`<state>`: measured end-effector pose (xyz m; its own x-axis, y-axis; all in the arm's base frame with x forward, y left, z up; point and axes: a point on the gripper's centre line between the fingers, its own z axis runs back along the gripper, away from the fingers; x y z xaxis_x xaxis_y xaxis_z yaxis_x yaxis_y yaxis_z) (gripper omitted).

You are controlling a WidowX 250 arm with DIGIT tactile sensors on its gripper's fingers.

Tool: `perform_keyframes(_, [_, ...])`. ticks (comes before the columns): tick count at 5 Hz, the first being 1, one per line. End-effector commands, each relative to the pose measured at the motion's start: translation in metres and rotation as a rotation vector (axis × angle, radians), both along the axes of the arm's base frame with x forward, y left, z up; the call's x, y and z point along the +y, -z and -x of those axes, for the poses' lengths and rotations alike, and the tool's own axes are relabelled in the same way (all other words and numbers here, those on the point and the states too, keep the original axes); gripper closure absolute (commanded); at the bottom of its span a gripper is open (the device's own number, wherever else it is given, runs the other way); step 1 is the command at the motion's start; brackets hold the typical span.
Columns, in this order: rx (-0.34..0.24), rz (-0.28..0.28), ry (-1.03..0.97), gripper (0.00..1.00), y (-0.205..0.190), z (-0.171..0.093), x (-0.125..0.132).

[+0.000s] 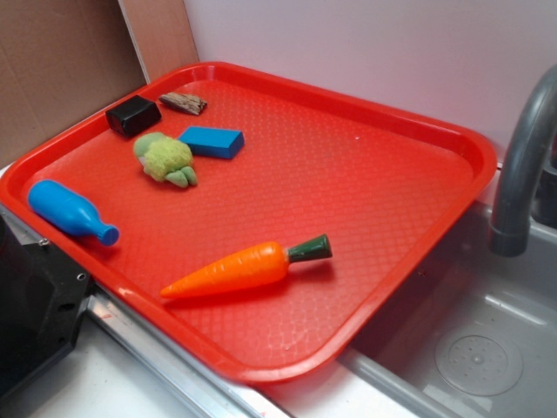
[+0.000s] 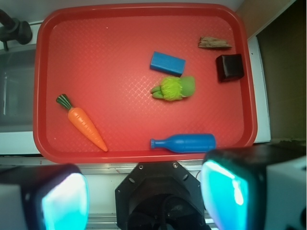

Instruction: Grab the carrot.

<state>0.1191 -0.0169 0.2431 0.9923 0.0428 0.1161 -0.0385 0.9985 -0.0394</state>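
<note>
The orange carrot (image 1: 239,269) with its dark green stem lies flat near the front of the red tray (image 1: 365,192), tip pointing left. From the wrist view the carrot (image 2: 84,124) lies at the tray's lower left, stem up-left. My gripper (image 2: 144,196) hangs high above the robot base, outside the tray's near rim, well away from the carrot. Its two pads (image 2: 64,201) stand wide apart, open, with nothing between them. The gripper itself does not show in the exterior view.
On the tray also lie a blue bottle (image 1: 70,212), a green plush toy (image 1: 165,159), a blue block (image 1: 211,141), a black box (image 1: 133,115) and a brown wood piece (image 1: 184,103). A grey faucet (image 1: 522,165) and sink (image 1: 470,348) are to the right. The black robot base (image 2: 160,196) sits below the gripper.
</note>
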Motion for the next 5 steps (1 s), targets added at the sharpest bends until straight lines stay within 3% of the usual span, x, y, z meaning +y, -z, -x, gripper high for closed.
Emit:
perform_keyframes(1, [0.000, 0.000, 0.000, 0.00, 0.000, 0.000, 0.000])
perform_keyframes(2, [-0.058, -0.042, 0.191, 0.00, 0.036, -0.037, -0.050])
perform_keyframes(3, [-0.062, -0.052, 0.258, 0.00, 0.084, -0.038, -0.087])
perform_keyframes(5, [0.026, -0.026, 0.311, 0.00, 0.156, -0.020, -0.102])
